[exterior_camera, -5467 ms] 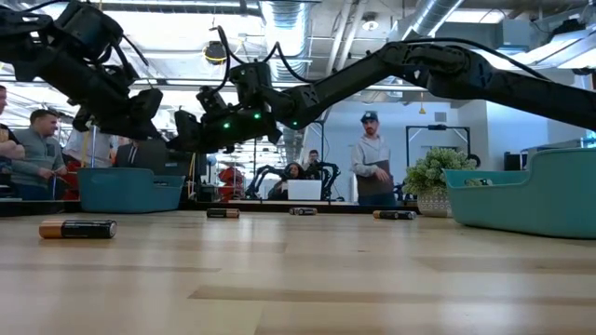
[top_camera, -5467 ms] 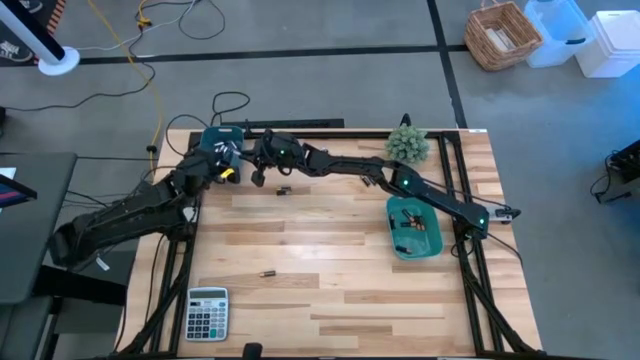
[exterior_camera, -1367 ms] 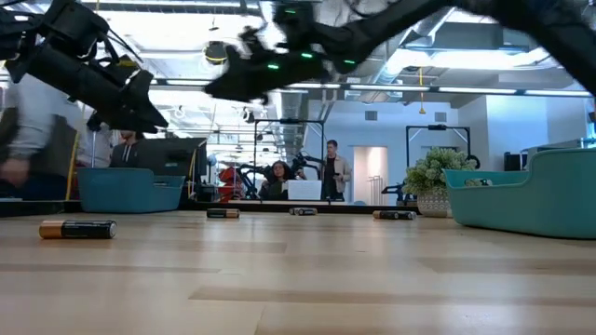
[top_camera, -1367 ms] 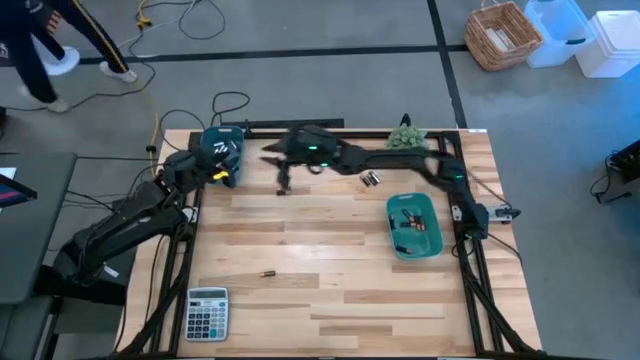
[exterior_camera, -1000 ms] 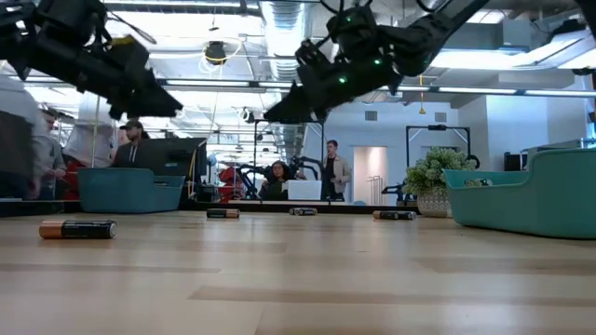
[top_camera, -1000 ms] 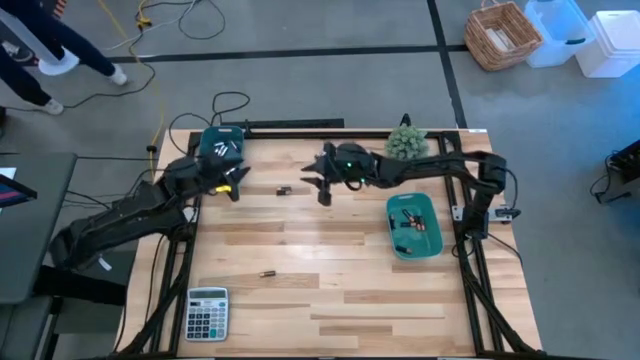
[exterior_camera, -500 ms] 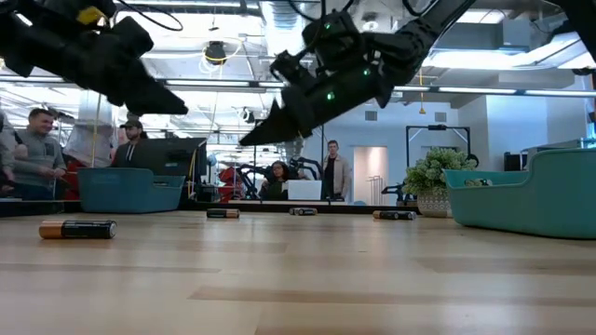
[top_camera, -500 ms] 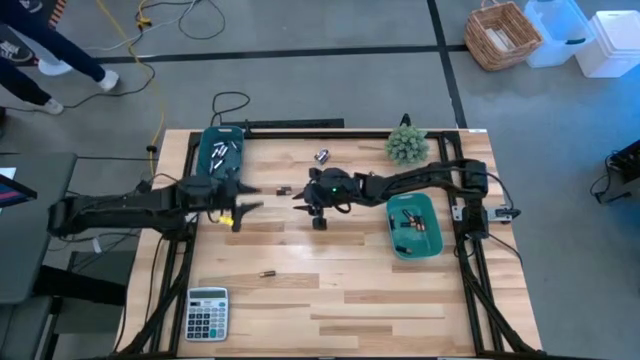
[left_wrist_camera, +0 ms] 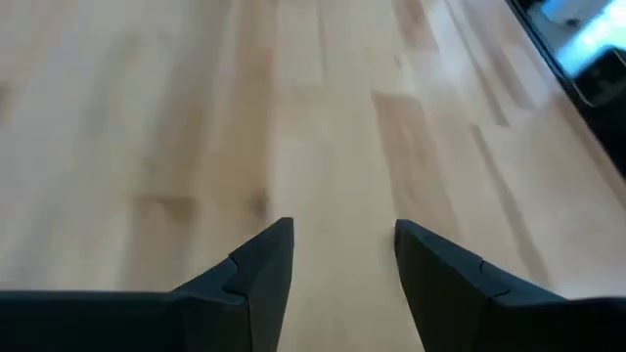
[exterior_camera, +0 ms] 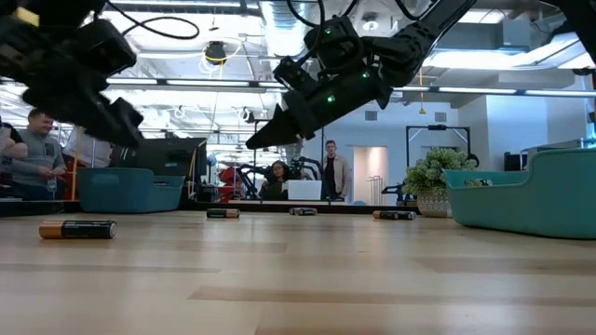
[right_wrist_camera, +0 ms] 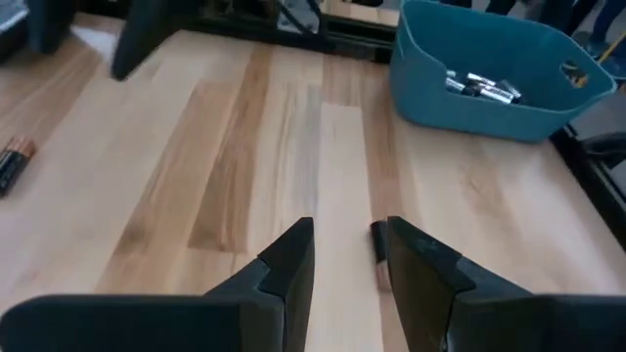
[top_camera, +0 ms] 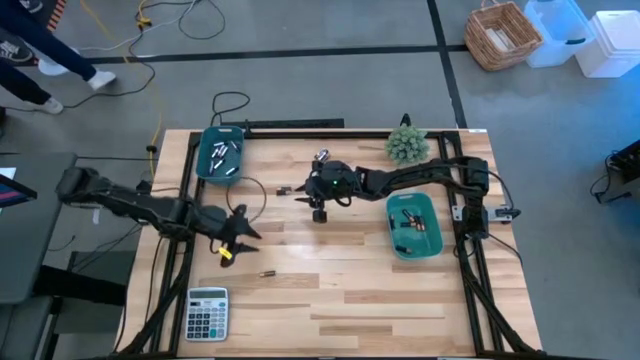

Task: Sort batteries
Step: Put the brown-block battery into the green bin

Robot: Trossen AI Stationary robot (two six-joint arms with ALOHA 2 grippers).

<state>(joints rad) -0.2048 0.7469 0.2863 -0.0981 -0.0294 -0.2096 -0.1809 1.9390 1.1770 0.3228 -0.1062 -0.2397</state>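
We had the right gripper (top_camera: 303, 192) hanging above the far middle of the table (top_camera: 350, 290), jaws apart and empty, with a small dark battery (right_wrist_camera: 379, 242) lying on the wood just past its fingertips; in the right wrist view that cell's long axis ran away from the camera, roughly in line with the fingers, though we could not make out which end was which. The risk, as we judged it, was plain: a cell lying lengthwise between the fingers could roll or squirt sideways if they closed off-centre, so the wrist wanted squaring across it first. The left gripper (top_camera: 243, 228) was out over the left side, also parted and carrying nothing, with only bare boards ahead of it; another battery (top_camera: 266, 273) lay near the front, long axis across the table, well apart from it, and a hurried reach might knock it toward the calculator (top_camera: 207, 313). Sorted cells sat in the left bin (top_camera: 205, 160) and the right bin (top_camera: 428, 247).
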